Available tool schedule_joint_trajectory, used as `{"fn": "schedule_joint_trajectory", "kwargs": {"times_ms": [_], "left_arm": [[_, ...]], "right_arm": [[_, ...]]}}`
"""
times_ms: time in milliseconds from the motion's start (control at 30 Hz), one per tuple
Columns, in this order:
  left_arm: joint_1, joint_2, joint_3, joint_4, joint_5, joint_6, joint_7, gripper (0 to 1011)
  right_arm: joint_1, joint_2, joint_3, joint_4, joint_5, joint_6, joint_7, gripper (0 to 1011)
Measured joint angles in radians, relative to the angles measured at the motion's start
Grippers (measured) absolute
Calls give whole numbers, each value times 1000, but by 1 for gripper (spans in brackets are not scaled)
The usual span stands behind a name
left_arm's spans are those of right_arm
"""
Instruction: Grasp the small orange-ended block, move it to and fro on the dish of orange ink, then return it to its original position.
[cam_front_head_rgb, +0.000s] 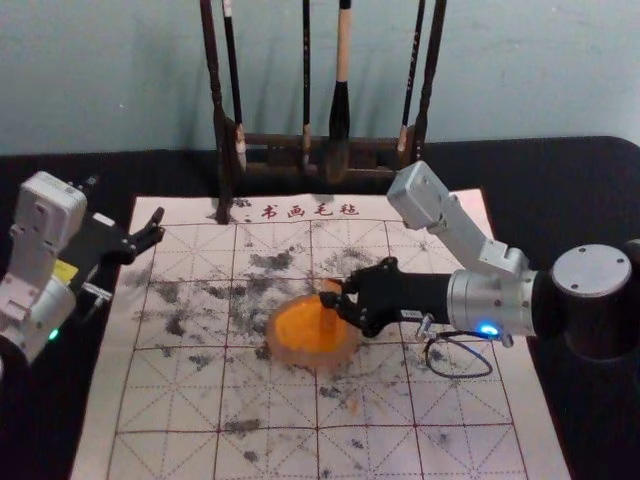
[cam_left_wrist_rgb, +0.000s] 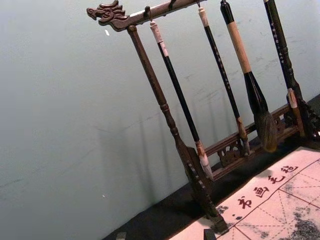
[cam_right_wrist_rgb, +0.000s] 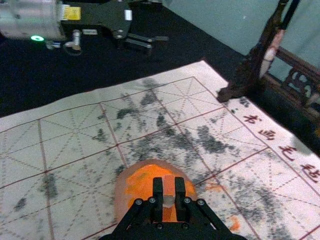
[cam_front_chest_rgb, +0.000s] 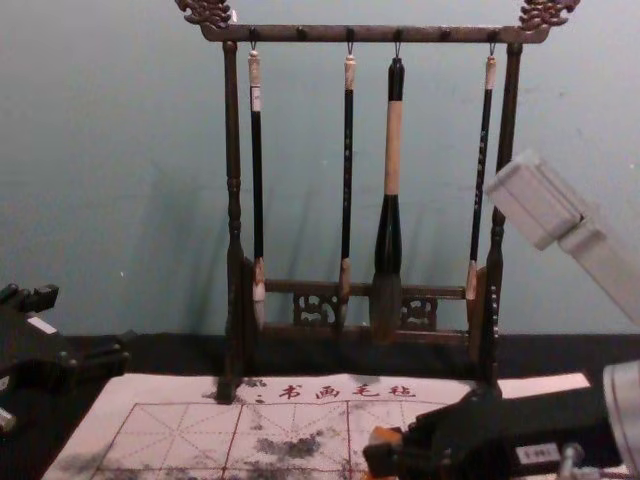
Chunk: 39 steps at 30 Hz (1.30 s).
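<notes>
My right gripper (cam_front_head_rgb: 338, 298) reaches in over the dish of orange ink (cam_front_head_rgb: 343, 355), shut on the small orange-ended block (cam_front_head_rgb: 329, 318). In the right wrist view the block (cam_right_wrist_rgb: 169, 186) stands between the fingertips of the right gripper (cam_right_wrist_rgb: 169, 194), over the orange ink of the dish (cam_right_wrist_rgb: 121, 196); whether it touches the ink I cannot tell. The chest view has the block's orange top (cam_front_chest_rgb: 384, 436) at the right gripper's tips (cam_front_chest_rgb: 380, 452). Off the mat's left edge, my left gripper (cam_front_head_rgb: 154, 232) is parked open, its fingertips apart in the left wrist view (cam_left_wrist_rgb: 165, 234).
A white gridded mat (cam_front_head_rgb: 170, 400), stained with ink, lies on the black table (cam_front_head_rgb: 60, 170). Behind it a dark wooden rack (cam_front_chest_rgb: 233, 200) holds several hanging brushes, including a thick one (cam_front_chest_rgb: 388, 230). The rack's feet stand at the mat's back edge.
</notes>
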Motion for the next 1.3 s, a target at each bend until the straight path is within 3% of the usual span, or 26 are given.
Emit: {"fn": "schedule_joint_trajectory", "kwargs": {"times_ms": [400,900,1300], "left_arm": [[0,0,0,0,0,0,0,1001],[0,0,0,0,0,0,0,1001],[0,0,0,0,0,0,0,1001]], "right_arm": [[-5,1,-24,-25,7,-1,21,109],[45,-64,-49,50,-4,-10,12,108],[66,-85,-36,97,-14,-15,-7,108]]}}
